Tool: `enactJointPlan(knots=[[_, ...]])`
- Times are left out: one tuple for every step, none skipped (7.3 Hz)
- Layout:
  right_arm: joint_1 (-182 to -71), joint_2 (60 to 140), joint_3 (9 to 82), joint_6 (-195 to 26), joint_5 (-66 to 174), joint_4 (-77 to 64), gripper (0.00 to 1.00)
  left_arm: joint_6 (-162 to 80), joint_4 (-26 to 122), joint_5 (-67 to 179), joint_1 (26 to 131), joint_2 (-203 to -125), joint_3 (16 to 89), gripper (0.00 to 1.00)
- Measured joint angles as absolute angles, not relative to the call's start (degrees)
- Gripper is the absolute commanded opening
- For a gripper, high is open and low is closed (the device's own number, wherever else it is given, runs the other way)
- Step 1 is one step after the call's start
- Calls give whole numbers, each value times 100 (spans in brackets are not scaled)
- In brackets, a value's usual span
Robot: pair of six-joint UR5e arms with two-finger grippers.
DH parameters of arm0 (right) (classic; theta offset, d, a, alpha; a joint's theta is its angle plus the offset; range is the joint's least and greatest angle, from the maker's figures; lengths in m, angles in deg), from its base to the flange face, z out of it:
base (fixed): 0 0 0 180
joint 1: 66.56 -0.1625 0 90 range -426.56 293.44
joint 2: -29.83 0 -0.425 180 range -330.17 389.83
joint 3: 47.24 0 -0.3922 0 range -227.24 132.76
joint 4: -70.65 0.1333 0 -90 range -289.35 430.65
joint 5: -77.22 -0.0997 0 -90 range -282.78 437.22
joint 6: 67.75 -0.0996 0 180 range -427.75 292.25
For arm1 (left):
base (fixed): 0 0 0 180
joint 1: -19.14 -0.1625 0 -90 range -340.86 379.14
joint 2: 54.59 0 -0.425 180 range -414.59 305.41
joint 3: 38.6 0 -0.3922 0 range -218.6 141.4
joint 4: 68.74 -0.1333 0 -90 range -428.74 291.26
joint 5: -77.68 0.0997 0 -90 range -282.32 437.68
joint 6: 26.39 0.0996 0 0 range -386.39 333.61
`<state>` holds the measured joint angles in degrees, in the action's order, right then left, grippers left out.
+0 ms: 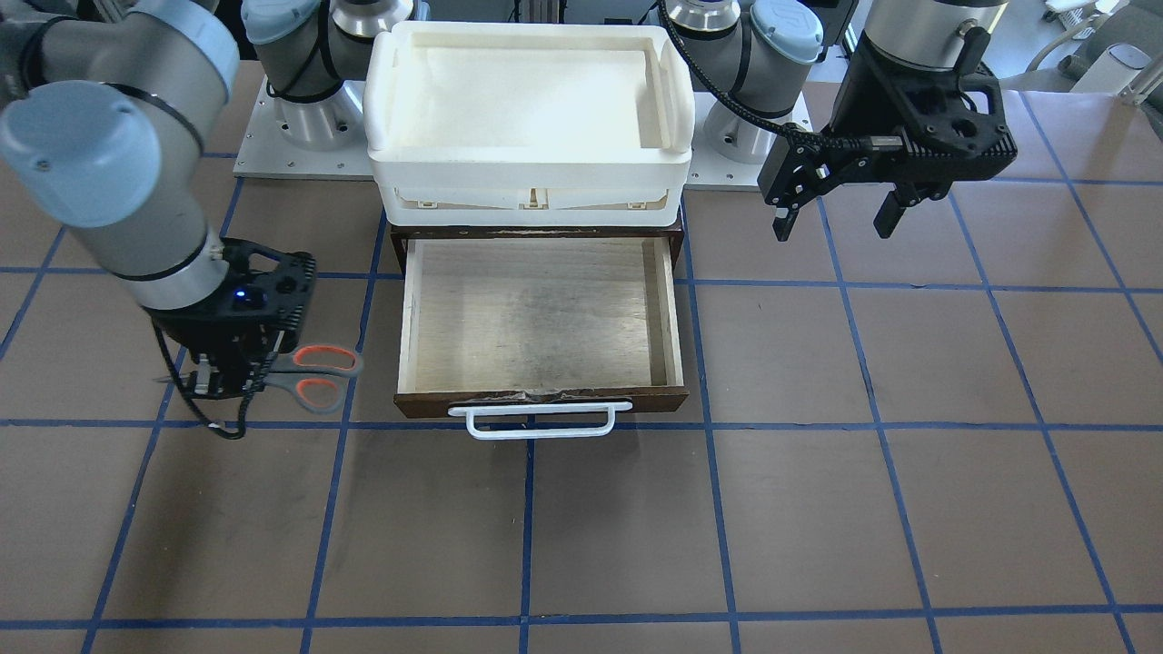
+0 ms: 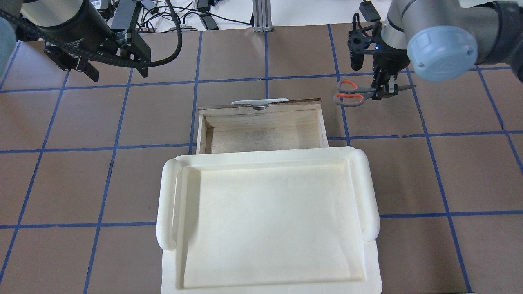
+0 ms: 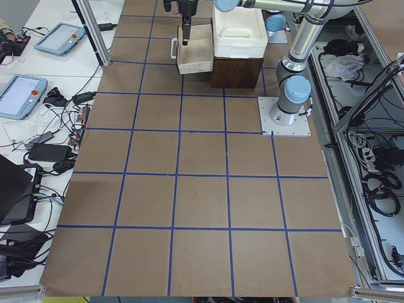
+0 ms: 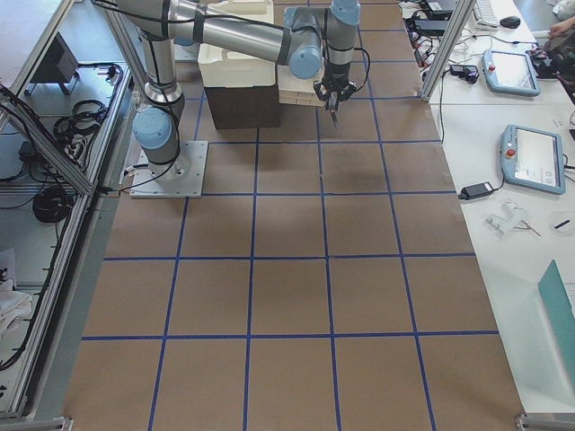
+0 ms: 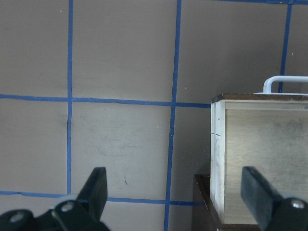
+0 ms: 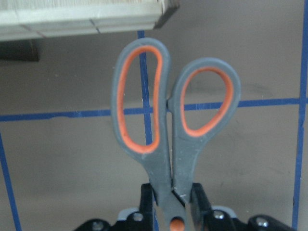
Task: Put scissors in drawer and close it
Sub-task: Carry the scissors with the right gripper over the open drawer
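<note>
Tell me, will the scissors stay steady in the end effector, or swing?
Probably stiff: the scissors look like metal and hard plastic. The right end effector pinches them near the pivot, handles sticking out, so they might swivel slightly. The handles lie closed; bumping the drawer could perhaps spread them.

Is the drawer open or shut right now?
Open. The drawer is pulled out from under the white tray, and its empty wooden floor shows.
</note>
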<state>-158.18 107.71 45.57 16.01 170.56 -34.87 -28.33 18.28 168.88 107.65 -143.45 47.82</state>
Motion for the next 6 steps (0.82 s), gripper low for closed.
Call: enactJointPlan(knots=[[-16272, 10782, 4545, 1019, 17058, -3446, 0, -2833, 1827, 16889, 10765, -14345, 4785, 100], [-16649, 10776, 4532, 556, 17026, -3419, 0, -2833, 1827, 16887, 10765, -14345, 4786, 100], [-16983, 10753, 4527, 155, 16986, -3416, 0, -2833, 1827, 16879, 10765, -14345, 4788, 100], [-17276, 10721, 4526, -132, 16883, -3422, 0, -2833, 1827, 16877, 10765, -14345, 4788, 100], [-17511, 10691, 4528, -346, 16636, -3433, 0, -2833, 1827, 16879, 10765, -14345, 4788, 100], [-17675, 10649, 4529, -521, 16374, -3443, 0, -2833, 1827, 16881, 10765, -14345, 4788, 100]])
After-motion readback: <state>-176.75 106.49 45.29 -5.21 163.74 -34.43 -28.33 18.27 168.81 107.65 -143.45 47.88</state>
